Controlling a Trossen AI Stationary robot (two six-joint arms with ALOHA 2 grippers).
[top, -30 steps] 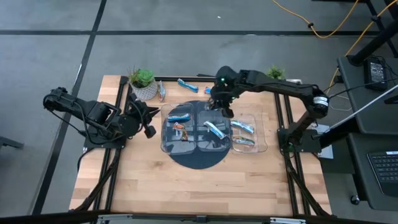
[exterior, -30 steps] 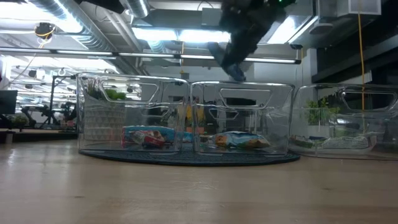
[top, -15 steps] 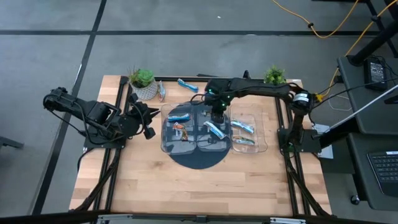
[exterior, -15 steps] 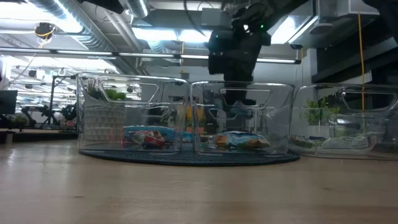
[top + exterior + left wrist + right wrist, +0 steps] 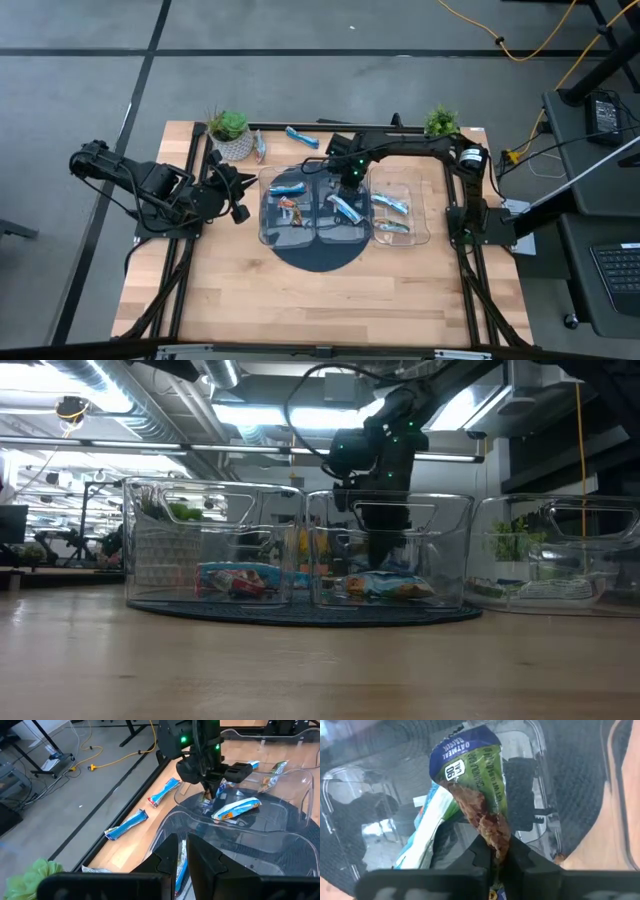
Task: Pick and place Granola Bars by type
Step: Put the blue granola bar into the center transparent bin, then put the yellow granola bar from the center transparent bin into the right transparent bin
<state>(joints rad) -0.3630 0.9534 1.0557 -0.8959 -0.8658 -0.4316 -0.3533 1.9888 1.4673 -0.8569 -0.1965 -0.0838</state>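
Since a second ago right arm has dropped into middle tray [image 5: 345,232] | right gripper [image 5: 496,851] pinches oatmeal bar [image 5: 475,790] above bar [image 5: 345,207] lying there | release low, lift straight | left gripper [image 5: 238,190] idle, state unclear

Light falls evenly from above: the low view shows bright ceiling strip lights [image 5: 270,415] that blow out to white. The table [image 5: 300,300] is brightly and softly lit, with only faint shadows close around the clear trays [image 5: 345,232]. Those trays [image 5: 390,550] carry reflections and glare streaks. In the right wrist view the wrapped bar [image 5: 475,785] is sharp, while the nearer dark fingers [image 5: 470,865] are blurred.
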